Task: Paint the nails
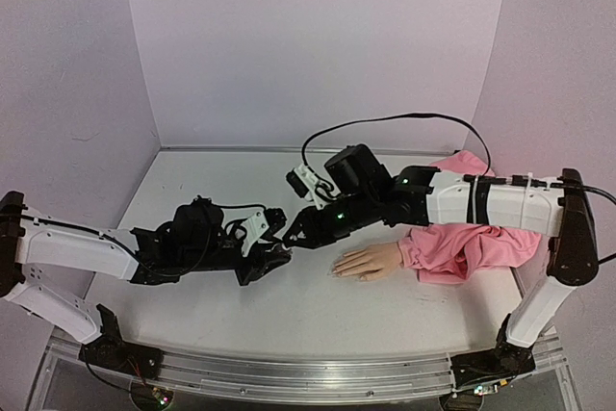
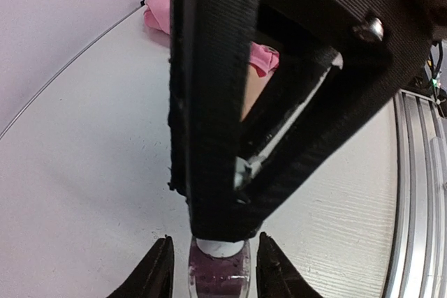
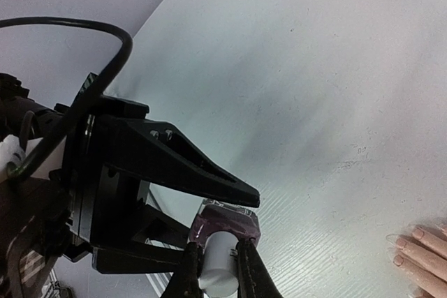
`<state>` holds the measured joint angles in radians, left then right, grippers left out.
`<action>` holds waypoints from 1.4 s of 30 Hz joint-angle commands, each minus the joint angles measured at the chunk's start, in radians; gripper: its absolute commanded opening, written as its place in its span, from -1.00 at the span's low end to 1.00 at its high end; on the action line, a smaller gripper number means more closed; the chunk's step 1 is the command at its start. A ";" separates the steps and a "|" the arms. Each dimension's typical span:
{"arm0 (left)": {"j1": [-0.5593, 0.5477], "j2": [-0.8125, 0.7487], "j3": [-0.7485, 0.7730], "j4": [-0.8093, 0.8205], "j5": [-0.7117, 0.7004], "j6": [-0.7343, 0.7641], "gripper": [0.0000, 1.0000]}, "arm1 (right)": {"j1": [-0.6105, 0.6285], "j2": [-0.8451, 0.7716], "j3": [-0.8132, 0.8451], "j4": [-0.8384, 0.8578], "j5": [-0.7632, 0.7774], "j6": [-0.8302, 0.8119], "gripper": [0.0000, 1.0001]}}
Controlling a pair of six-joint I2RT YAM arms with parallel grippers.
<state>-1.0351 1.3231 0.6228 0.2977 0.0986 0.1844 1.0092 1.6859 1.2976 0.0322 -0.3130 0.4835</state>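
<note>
The right gripper [image 3: 216, 278] is pinched shut on the white cap [image 3: 219, 255] of a polish bottle [image 3: 227, 222]. The left gripper [image 2: 216, 273] is closed around the bottle's dark purple glass body. Both sit just left of the mannequin hand [image 1: 371, 260], which lies flat on the desk [image 1: 221, 190]. Its nails [image 3: 418, 232] look pale and unpainted. If the left grip is loose, the bottle could spin with the cap instead of opening. It could also tip and spill polish beside the hand.
</note>
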 commanded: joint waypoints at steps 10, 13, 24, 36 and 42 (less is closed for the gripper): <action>-0.003 -0.053 0.046 0.051 0.131 -0.004 -0.91 | 0.017 -0.016 0.059 -0.020 -0.020 -0.156 -1.00; -0.002 -0.084 0.047 0.036 0.334 -0.015 -1.00 | 0.014 -0.047 0.046 -0.019 -0.159 -0.358 -1.00; 0.150 -0.138 0.161 -0.015 0.990 -0.255 -1.00 | -0.011 -0.070 0.063 -0.032 -0.619 -0.673 -1.00; 0.121 -0.154 0.302 -0.219 -0.171 0.154 -1.00 | -0.024 -0.066 0.182 0.026 0.194 -0.132 0.77; 0.118 -0.143 0.268 -0.206 -0.281 0.168 -1.00 | -0.023 -0.039 0.196 0.145 0.216 0.077 0.72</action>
<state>-0.9104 1.1759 0.8829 0.0570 -0.0063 0.2928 0.9836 1.6314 1.4406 0.0639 -0.1856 0.3641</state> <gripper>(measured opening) 0.217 0.879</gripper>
